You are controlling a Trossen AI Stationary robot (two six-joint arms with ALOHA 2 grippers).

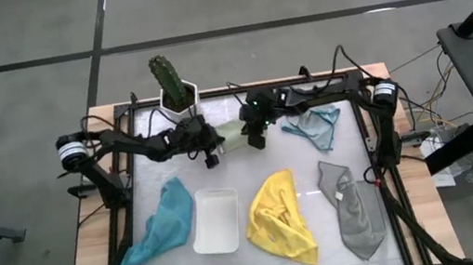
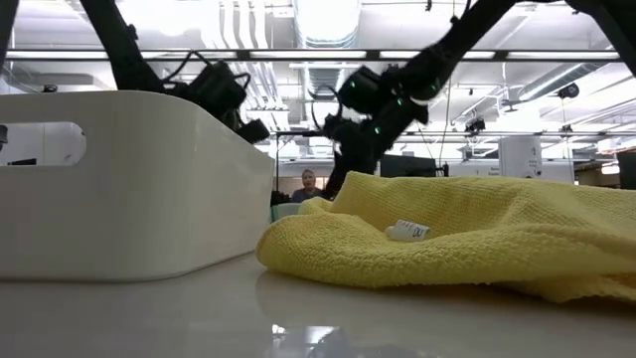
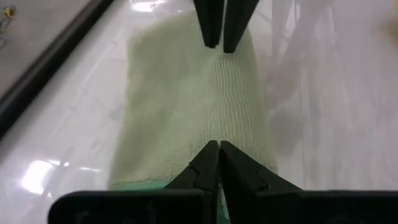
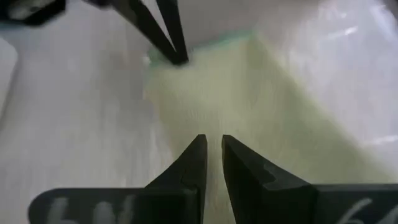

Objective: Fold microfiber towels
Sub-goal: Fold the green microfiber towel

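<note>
While the pale green towel [image 1: 231, 134] lies near the cactus pot [image 1: 179, 97], the left gripper [image 3: 219, 149] pinches one end of it and the right gripper [image 4: 211, 144] pinches the other. Farther from the pot lie the white tray [image 1: 216, 220] and the yellow towel [image 1: 279, 216].

Two dark six-joint arms, matte black links, loose black cables looped along them. Left arm [image 1: 126, 144] has white-and-black round joint cap at its base; right arm [image 1: 343, 93] has matching cap. Small green lights glow on one wrist housing in low view. Fingers [image 3: 214, 168] black, thin, wedge-shaped, tapering to points; faint pale lettering on right wrist mount
</note>
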